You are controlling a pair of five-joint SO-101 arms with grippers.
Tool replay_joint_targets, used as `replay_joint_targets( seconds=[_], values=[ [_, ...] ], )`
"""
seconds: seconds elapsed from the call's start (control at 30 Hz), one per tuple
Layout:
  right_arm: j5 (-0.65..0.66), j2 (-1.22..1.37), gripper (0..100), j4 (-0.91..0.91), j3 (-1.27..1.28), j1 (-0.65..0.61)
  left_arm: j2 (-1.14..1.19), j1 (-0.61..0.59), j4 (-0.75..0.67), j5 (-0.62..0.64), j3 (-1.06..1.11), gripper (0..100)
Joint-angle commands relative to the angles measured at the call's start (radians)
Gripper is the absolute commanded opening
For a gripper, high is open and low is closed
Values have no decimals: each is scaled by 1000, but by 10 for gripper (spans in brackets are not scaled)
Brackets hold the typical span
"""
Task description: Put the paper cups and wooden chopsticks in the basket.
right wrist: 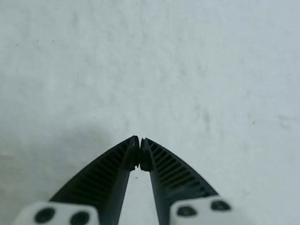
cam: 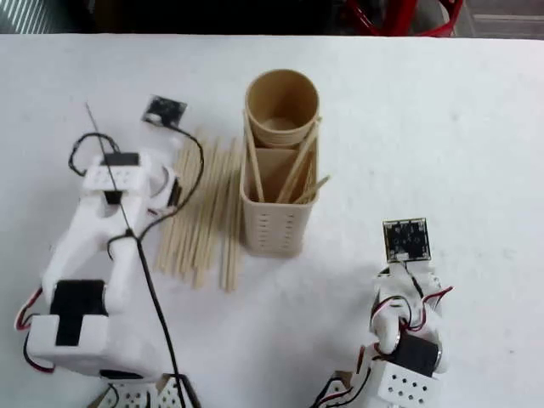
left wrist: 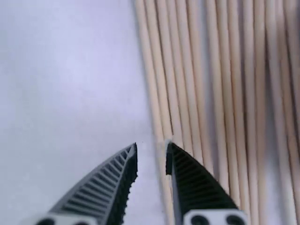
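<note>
The white table (cam: 442, 127) carries all items. The left arm (cam: 93, 246) stands at the near left of the table, and the right arm (cam: 406, 340) stands at the near right; only the right arm is well apart from the task items. The basket (cam: 272, 229), a beige perforated container, sits near the table centre, between the two arms and farther from the near edge. The loose chopsticks (cam: 204, 221) lie flat on the table in a spread pile just beside the basket, on the left arm's side, roughly parallel to the basket's long wall. The nested paper cups (cam: 280, 102) occupy the far end of the basket, mouth toward the high camera. Several basket chopsticks (cam: 297, 170) lean at angles inside the basket, resting against the cups and the basket rim. The left gripper (left wrist: 151, 152) is positioned low over the outer edge of the loose chopsticks (left wrist: 225, 93). Its fingers are a small gap apart and clamp nothing; the outermost stick of the pile runs through that gap, close to one fingertip, while the other fingertip is over bare table. The right gripper (right wrist: 139, 154) is over bare table surface. Its fingertips meet, and nothing is held between them.
</note>
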Motion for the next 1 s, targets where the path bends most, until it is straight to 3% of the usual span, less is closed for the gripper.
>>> replay_joint_targets(
  seconds=[0.0, 0.27, 0.63, 0.97],
  values=[
    [2, -5, 18, -1, 9, 7, -59, 24, -32, -20, 18, 121],
    [2, -5, 18, -1, 9, 7, -58, 21, -110, -25, 66, 120],
    [2, -5, 18, -1, 9, 7, 19, 4, -117, -28, 51, 120],
    [2, -5, 18, 1, 9, 7, 174, -2, 18, -25, -121, 116]
  ],
)
